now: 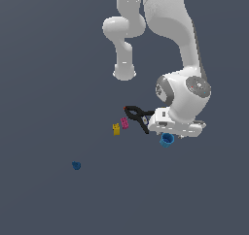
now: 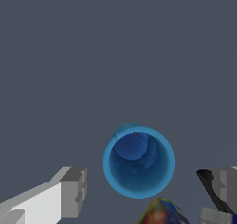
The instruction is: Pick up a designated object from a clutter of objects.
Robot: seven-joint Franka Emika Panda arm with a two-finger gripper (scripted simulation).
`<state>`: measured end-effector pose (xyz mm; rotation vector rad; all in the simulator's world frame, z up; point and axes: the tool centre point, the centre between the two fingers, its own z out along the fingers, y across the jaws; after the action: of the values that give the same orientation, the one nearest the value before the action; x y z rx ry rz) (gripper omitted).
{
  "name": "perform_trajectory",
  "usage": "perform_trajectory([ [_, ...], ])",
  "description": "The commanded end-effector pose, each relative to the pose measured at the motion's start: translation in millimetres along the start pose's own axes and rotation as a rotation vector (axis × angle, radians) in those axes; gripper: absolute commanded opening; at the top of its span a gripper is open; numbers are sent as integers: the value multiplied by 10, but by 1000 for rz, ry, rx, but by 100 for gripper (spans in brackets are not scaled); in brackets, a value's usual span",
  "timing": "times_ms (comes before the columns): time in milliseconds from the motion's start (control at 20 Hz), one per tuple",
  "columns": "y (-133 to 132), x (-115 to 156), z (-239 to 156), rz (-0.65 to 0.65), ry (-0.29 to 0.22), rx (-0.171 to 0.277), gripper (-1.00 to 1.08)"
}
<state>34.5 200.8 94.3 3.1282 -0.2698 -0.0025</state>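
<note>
The blue cup point(image 1: 166, 140) stands upright on the dark grey floor point(image 1: 48, 83), directly under the arm's white hand, at the edge of the clutter nearest the exterior view's right. The wrist view looks straight down into the cup point(image 2: 138, 162): its bright round rim, hollow inside and darker base are all plain there, whereas the exterior view shows only its rim, dark blue inside and part of its side below the hand.

The gripper point(image 2: 146, 190) is spread wide, one grey finger point(image 2: 74, 190) on each side of the cup, both clear of its wall; nothing is held. In the exterior view the fingers are hidden behind the hand, so only the wrist view settles this.

A multicoloured rounded object point(image 2: 162, 211) pokes in at the wrist picture's edge just beside the cup; what it is cannot be told. The exterior view shows the rest: the black clamp point(image 1: 138, 116) touching the hand's side toward the exterior view's left, then the pink block point(image 1: 124, 123) and the yellow block point(image 1: 116, 129) close together, and a small darker blue lump point(image 1: 76, 165) well apart.
</note>
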Motion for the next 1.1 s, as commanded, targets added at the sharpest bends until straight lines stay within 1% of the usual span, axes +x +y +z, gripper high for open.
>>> perform_trajectory([
  [0,-31,-7,36,5,1,2,100],
  [250,-24,-10,64,2,0,1,100],
  [700,-29,-20,467,4,1,2,100],
  [950,-35,-10,540,5,1,2,100],
  [1000,-35,-10,540,5,1,2,-100],
  [1050,-35,-10,540,5,1,2,-100],
])
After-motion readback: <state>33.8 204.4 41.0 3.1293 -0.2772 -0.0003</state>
